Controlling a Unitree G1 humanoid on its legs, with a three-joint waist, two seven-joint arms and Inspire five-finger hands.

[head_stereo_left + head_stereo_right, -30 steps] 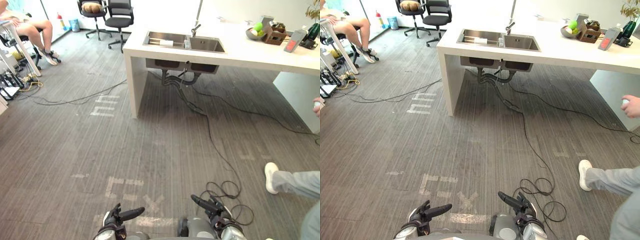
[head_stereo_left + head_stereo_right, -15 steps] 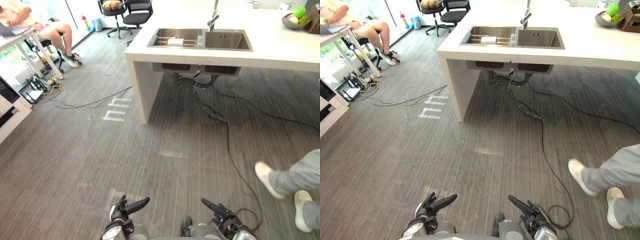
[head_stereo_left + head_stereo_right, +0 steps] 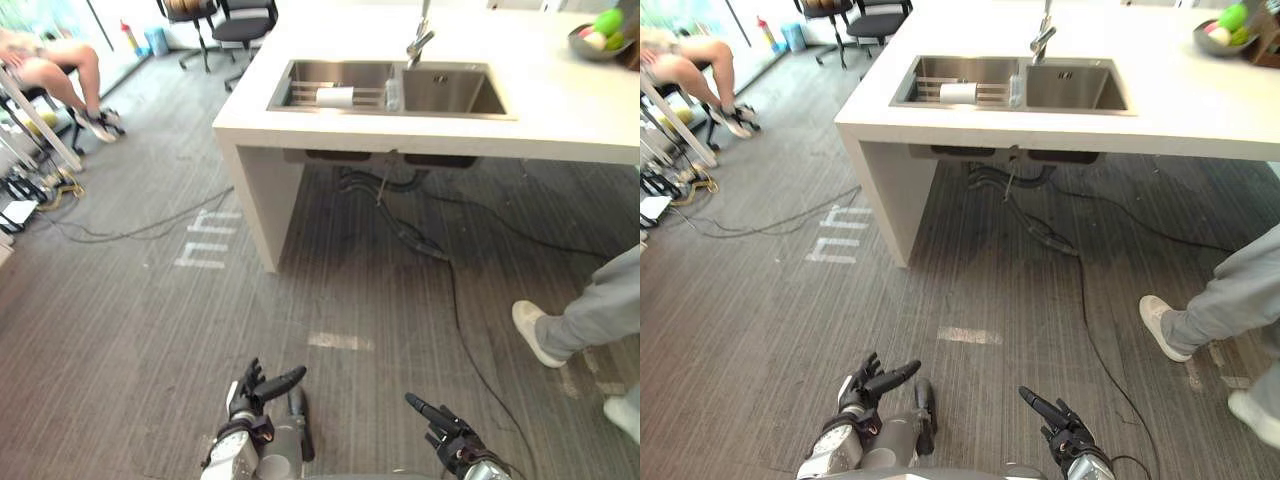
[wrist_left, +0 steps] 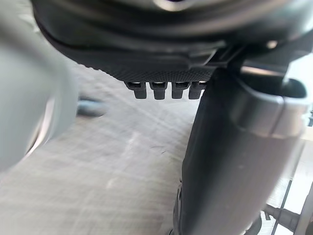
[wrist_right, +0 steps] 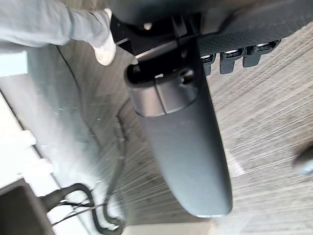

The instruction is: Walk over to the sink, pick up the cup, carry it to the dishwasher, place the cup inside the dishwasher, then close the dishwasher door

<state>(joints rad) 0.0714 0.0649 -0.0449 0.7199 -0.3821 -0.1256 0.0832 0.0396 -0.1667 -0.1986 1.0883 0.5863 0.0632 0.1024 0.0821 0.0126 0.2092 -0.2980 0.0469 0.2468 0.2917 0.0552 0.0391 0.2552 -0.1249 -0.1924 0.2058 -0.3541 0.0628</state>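
Empty hands low at 6 o'clock; the cup (image 3: 335,97) lies in the sink (image 3: 455,92) at 12 o'clock.
The white cup is on its side in the left basin, set into the bench (image 3: 570,115). The left hand (image 3: 250,393) and right hand (image 3: 442,428) are spread and hold nothing. The right wrist view catches a person's white shoe (image 5: 105,46), at 3 o'clock in the eye views. The whole view has shifted since half a second ago; the hands are spread as before.

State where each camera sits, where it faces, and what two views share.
Left eye view: on the head, looking down at the sink holding the cup; left hand and right hand at the bottom.
Right eye view: beside it, same scene.
Left wrist view: along the left hand, at floor.
Right wrist view: along the right hand, at a person's shoe, shared with the eye views.
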